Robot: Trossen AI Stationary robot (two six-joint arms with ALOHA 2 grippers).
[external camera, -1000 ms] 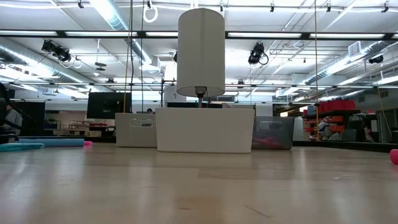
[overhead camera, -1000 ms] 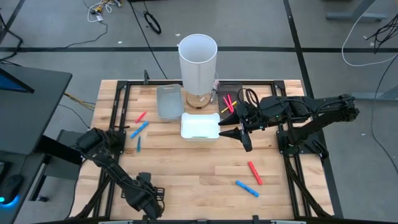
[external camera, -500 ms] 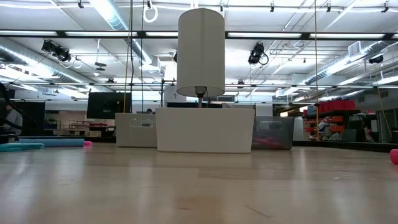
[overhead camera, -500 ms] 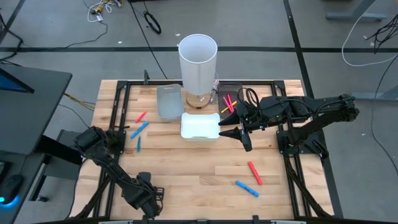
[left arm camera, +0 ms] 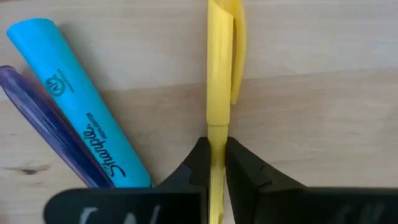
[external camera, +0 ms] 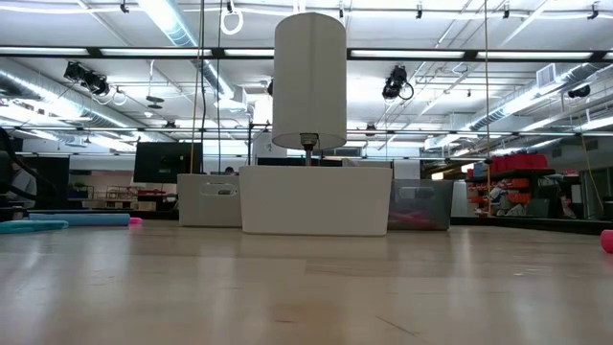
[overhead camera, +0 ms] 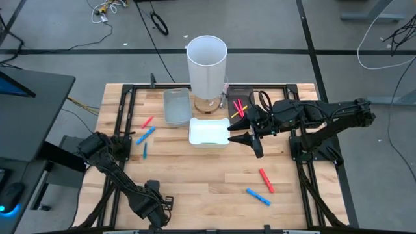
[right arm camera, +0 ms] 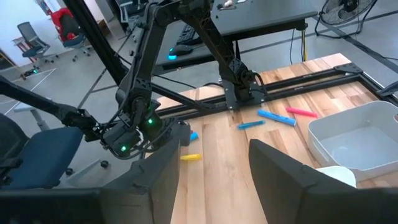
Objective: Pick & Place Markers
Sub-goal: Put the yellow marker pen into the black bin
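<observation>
At the table's near left, my left gripper (overhead camera: 156, 207) (left arm camera: 216, 146) points down, shut on a yellow marker (left arm camera: 219, 68) that lies on the wood. A blue highlighter (left arm camera: 81, 106) and a purple marker (left arm camera: 43, 124) lie beside it. My right gripper (overhead camera: 250, 140) (right arm camera: 214, 149) hangs open beside the white tray (overhead camera: 192, 132), holding nothing. Loose markers lie on the table: red (overhead camera: 147, 122), blue (overhead camera: 145, 135) and blue (overhead camera: 144, 151) at the left, red (overhead camera: 266, 180) and blue (overhead camera: 258, 196) at the near right. My left gripper pinches the yellow marker's thin barrel (left arm camera: 216, 134), just behind its clipped cap, between the two fingers. The fingers come from above, pointing down, one on each long side. The marker lies flat on the table.
A tall white cylinder (overhead camera: 207, 65) stands at the far middle, with a clear tray (overhead camera: 175, 106) to its left and a dark tray holding red and yellow markers (overhead camera: 239, 107) to its right. Black frame rails (overhead camera: 123, 123) run along the table's sides.
</observation>
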